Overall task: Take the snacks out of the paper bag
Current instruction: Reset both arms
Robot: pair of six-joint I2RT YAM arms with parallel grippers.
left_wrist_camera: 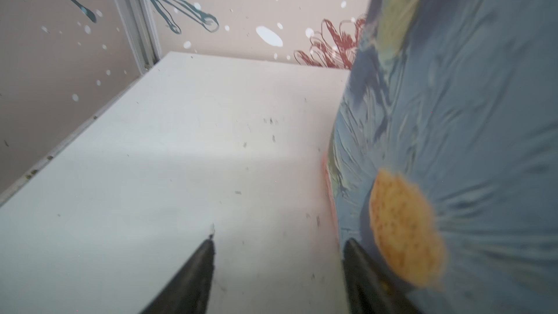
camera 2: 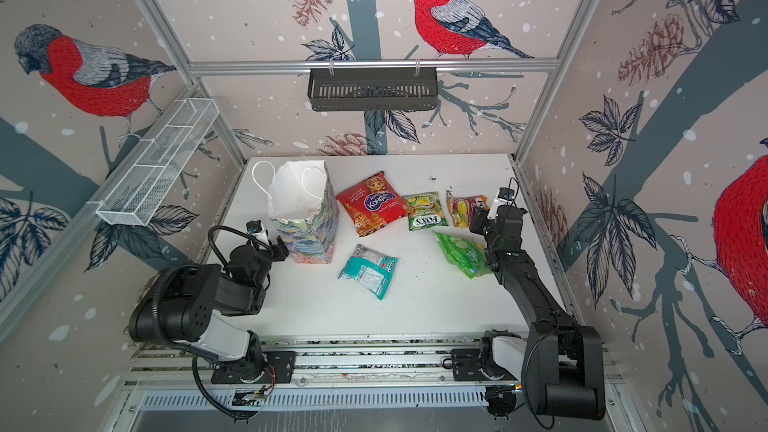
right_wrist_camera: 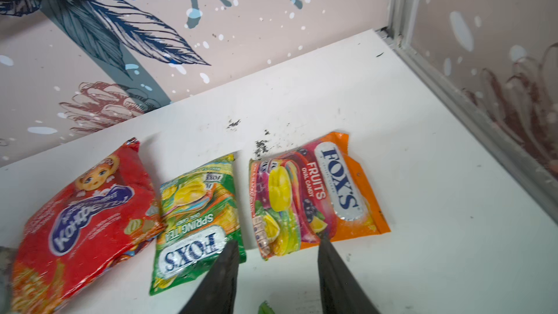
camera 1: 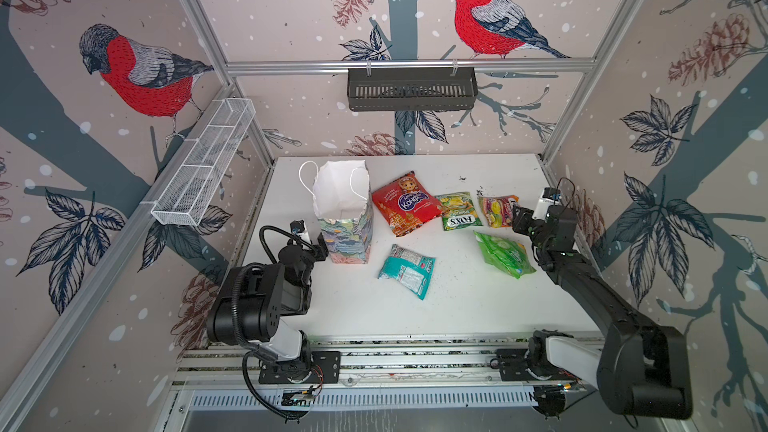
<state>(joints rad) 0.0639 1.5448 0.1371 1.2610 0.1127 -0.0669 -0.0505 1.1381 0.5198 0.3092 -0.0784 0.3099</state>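
Left wrist view has my left fingers (left_wrist_camera: 199, 273) spread wide with nothing between them. One sits right against the lower wall of the paper bag (left_wrist_camera: 453, 116), touching it as far as the blur lets me tell. The bag stands upright by the left edge of the table (camera 1: 415, 317). It is light and looks empty, so if I swing sideways instead of backing straight off, I expect to drag or topple it. All the snacks lie outside it. The teal packet (camera 1: 407, 270) is nearest the front edge, and the bright green packet (camera 1: 503, 255) lies toward the right edge, just beside my right arm, where a low retreat could shove it along. My right fingers (right_wrist_camera: 220, 276) stand partly apart, empty, at the right end of the orange FOX'S packet (right_wrist_camera: 317, 194); dropping lower could snag it. Farthest back lies the red packet (camera 1: 405, 203), clear of both arms.
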